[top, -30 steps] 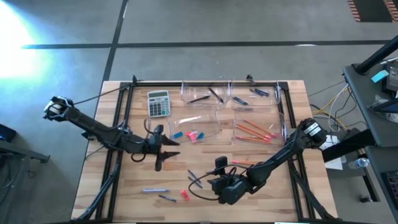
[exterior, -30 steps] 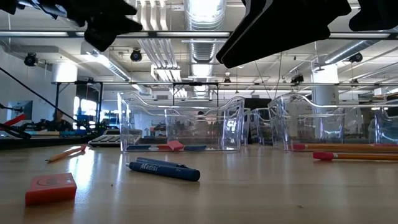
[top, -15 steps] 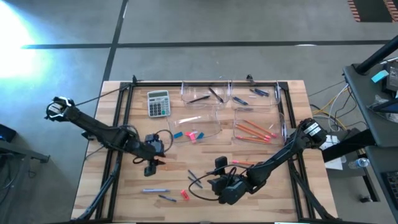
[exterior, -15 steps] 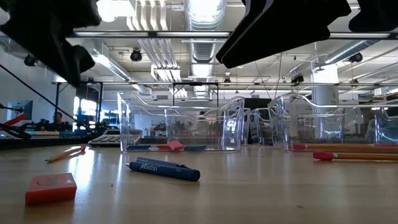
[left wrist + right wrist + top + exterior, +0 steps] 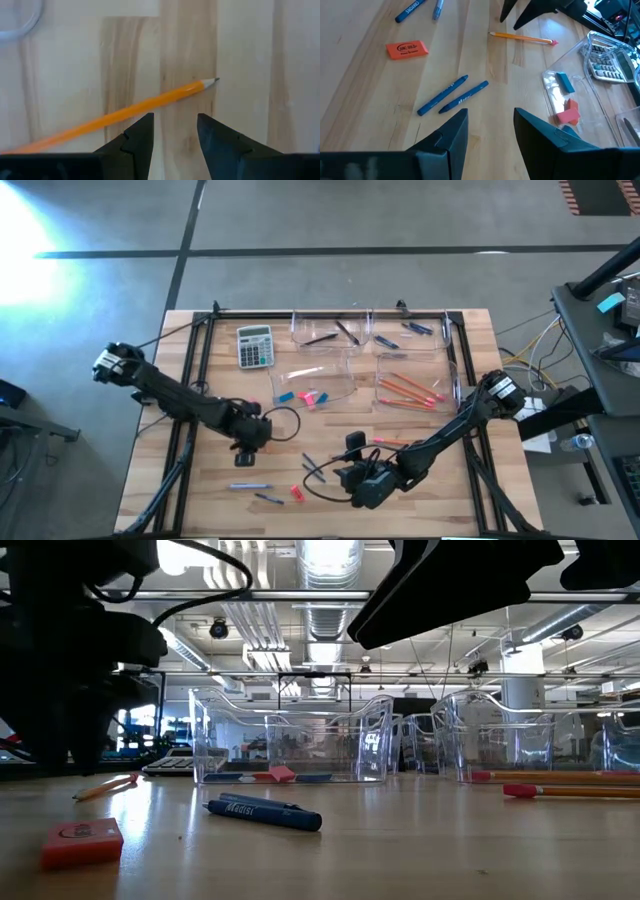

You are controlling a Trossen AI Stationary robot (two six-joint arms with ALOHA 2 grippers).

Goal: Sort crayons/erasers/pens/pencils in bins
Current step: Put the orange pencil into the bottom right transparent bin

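Two dark fingers of my left gripper stand parted just above a loose orange pencil, whose pink end is cut off in my wrist view. My right gripper, open and empty, hovers over smooth pale wood near blue crayons. Clear round-cornered bins hold more pencils and chunky erasers.

Industrial lab, exposed ceiling ducts, concrete floor
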